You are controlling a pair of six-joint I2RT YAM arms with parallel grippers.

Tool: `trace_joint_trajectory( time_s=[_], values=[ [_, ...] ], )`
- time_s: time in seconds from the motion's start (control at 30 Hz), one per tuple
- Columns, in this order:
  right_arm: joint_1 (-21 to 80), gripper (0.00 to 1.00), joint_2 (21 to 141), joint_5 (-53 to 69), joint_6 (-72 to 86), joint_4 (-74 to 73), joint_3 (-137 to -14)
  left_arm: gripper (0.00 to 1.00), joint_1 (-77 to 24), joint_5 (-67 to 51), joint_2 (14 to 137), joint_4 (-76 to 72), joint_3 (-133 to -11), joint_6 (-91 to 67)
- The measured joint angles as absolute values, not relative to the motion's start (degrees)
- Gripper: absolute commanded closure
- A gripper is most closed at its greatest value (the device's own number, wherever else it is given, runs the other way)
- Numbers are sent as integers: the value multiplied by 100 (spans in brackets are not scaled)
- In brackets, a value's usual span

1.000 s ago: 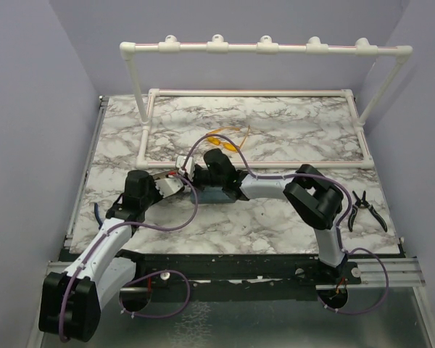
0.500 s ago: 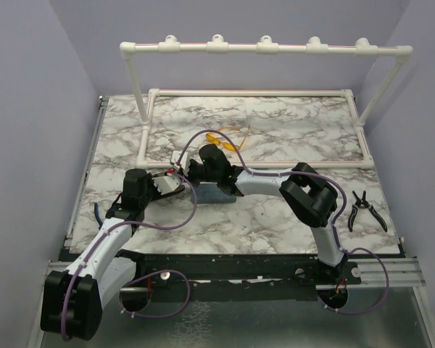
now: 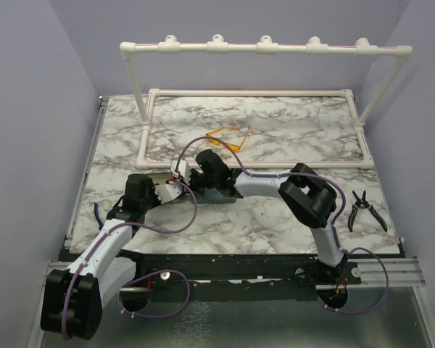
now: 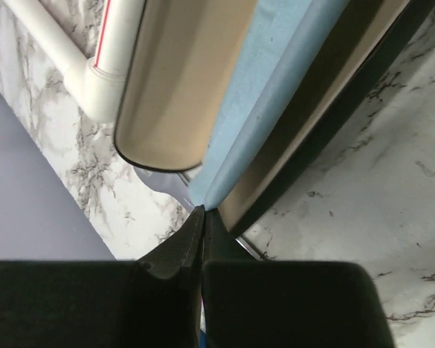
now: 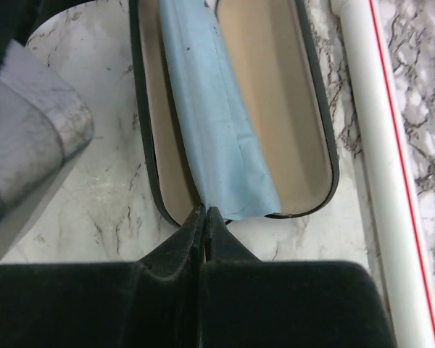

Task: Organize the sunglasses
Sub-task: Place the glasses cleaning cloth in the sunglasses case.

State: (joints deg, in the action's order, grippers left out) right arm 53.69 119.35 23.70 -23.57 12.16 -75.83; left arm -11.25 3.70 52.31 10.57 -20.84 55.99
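Both arms had met at the near rail of the white pipe frame (image 3: 246, 92), heads almost touching. The left gripper (image 4: 201, 217) was clamped right down, no gap between the fingers, with the tip of the blue cloth (image 5: 210, 130) caught in them. From the opposite side the right gripper (image 5: 205, 214) was closed just as tight, nipping the other end of that cloth. The cloth ran lengthwise between them over the open case (image 5: 304, 130), which lay lining-up, beige inside with a black rim, just beside the frame's near rail.

And the glasses? The yellow-orange sunglasses (image 3: 225, 141) sat inside the frame, on the marble table (image 3: 290, 217), just beyond the near rail and close to the right arm's wrist, touching neither arm. The black-handled pliers (image 3: 365, 210) lay outside the frame, off its near right corner, well apart from both grippers.
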Motion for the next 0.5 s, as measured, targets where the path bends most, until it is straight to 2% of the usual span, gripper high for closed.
trace_joint_trajectory(
  time_s=[0.5],
  values=[
    [5384, 99, 11974, 2392, -2034, 972, -7756, 100, -1125, 202, 5349, 1020, -1925, 5850]
  ],
)
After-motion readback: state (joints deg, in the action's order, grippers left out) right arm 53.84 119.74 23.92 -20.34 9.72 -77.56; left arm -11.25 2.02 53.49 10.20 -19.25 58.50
